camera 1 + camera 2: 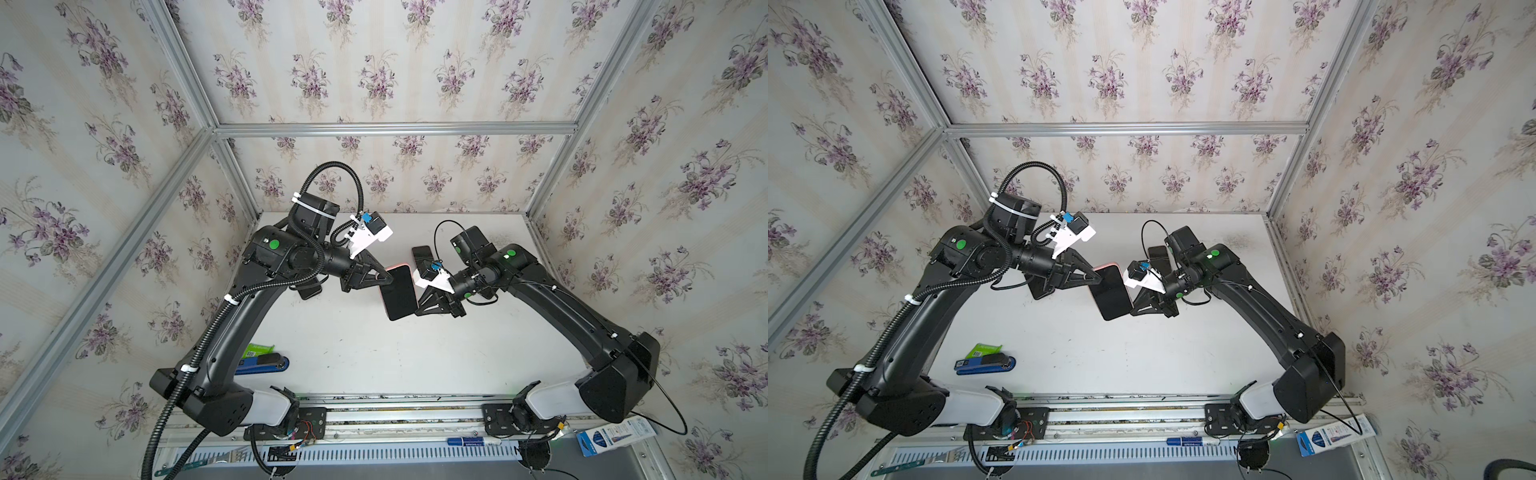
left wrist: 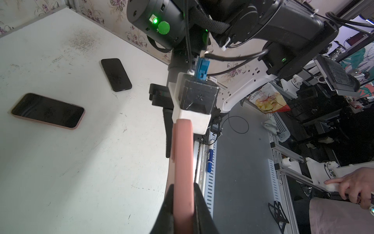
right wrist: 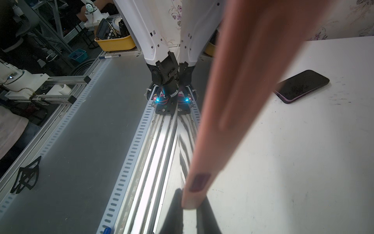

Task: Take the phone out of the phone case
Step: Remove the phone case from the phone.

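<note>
1. Down in the lower left of a top view, a blue stapler (image 1: 262,365) lies on the white bench (image 1: 374,353). A green packet (image 1: 261,348) is tucked against its far side.
2. Moving right, here's the left claw (image 1: 384,279), reaching in toward mid-frame and clamped on the upper-left end of the pink phone case (image 1: 400,266). The left wrist view shows it edge-on, with dark fingers (image 2: 202,210) pressed on both faces of the case (image 2: 182,162).
3. Dead centre in both top views is the phone (image 1: 399,296). Its dark screen faces up, it's seated inside the case, and it's held clear of the bench between the two arms.
4. Right beside it, the right claw (image 1: 420,300) is pinched tight on the case's right-hand edge. In the right wrist view its tips (image 3: 190,204) close on one end of the pink strip.
5. Just above that claw in frame, a spare dark phone (image 1: 422,252) lies flat on the bench.
6. Lower right, off the bench, a blue marker (image 1: 469,441) lies along the front rail. Further right there's a blue-and-white box (image 1: 615,436).
</note>
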